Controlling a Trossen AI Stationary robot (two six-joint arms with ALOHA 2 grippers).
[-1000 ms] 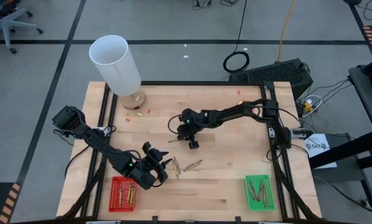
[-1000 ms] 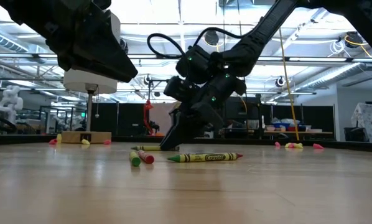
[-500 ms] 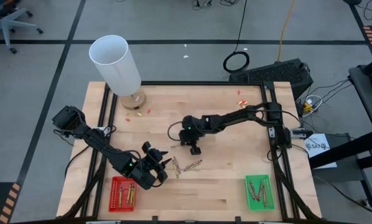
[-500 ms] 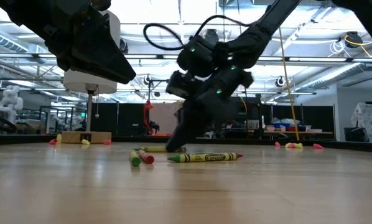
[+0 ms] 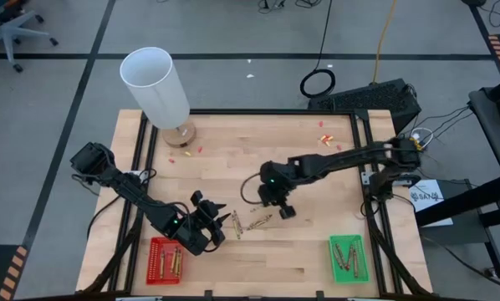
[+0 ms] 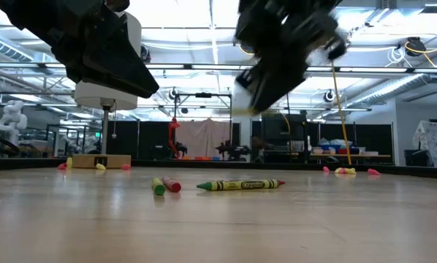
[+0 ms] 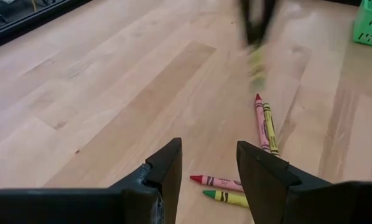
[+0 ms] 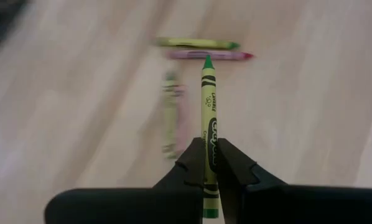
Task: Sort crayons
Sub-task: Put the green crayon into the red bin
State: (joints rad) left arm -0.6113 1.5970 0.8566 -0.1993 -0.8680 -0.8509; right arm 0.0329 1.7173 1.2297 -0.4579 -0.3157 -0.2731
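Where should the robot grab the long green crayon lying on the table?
Around its middle, on the paper wrapper, coming straight down: the green crayon lies flat and thin, so the grip must span its width. A red crayon lies right beside it.

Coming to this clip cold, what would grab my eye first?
The right gripper, over the table's middle, is shut on a green crayon lifted clear of the wood. Below it, loose crayons lie beside the left gripper, whose fingers are open. A red tray and a green tray at the near edge already hold crayons.
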